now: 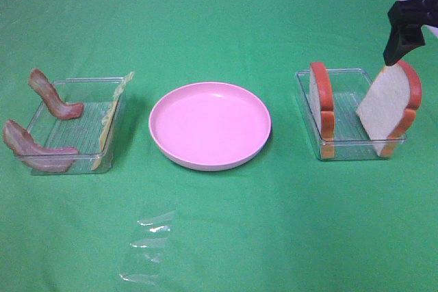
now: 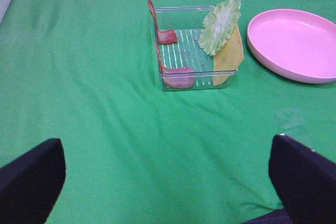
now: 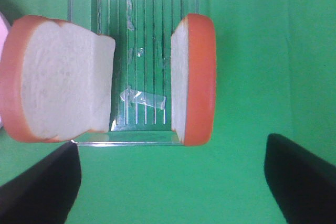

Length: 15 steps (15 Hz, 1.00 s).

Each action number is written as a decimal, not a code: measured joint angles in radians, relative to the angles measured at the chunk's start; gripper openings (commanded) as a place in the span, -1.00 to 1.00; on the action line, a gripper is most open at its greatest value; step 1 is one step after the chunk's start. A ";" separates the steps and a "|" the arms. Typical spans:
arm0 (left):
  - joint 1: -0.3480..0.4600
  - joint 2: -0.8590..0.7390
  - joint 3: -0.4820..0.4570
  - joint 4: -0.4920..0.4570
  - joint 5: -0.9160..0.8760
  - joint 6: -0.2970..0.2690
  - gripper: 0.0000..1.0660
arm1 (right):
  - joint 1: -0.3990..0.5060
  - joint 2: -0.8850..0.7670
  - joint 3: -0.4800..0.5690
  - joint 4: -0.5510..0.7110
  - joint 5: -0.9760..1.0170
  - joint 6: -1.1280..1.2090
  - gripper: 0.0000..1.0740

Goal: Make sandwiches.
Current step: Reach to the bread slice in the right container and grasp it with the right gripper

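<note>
No stacked sandwich shows; the parts lie apart. Two white bread slices with orange-brown crust stand in the right clear tray [image 1: 348, 73]: one upright [image 1: 321, 104], one leaning on the right side wall. In the right wrist view they show as a broad slice [image 3: 58, 82] and an edge-on slice [image 3: 194, 77]. My right gripper [image 1: 397, 42] [image 3: 173, 182] hangs open above this tray, touching nothing. The left tray [image 1: 75, 81] holds two bacon strips [image 1: 55, 97] [image 1: 37, 148], lettuce [image 2: 220, 24] and cheese [image 2: 228, 56]. My left gripper [image 2: 168, 182] is open and empty, short of that tray.
An empty pink round plate [image 1: 209, 124] sits between the trays, also in the left wrist view [image 2: 294, 43]. Scraps of clear plastic film [image 1: 150, 244] lie on the green cloth in front of the plate. The left arm is out of the exterior view.
</note>
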 measured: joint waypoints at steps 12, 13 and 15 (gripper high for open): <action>0.000 0.000 0.000 0.000 0.000 0.000 0.83 | 0.000 0.314 -0.133 -0.073 -0.042 0.011 0.52; 0.000 0.000 0.000 0.000 0.000 0.000 0.83 | 0.000 0.331 -0.133 -0.070 -0.052 0.015 0.29; 0.000 0.000 0.000 0.000 0.000 0.000 0.83 | 0.000 0.337 -0.133 -0.064 -0.057 0.036 -0.08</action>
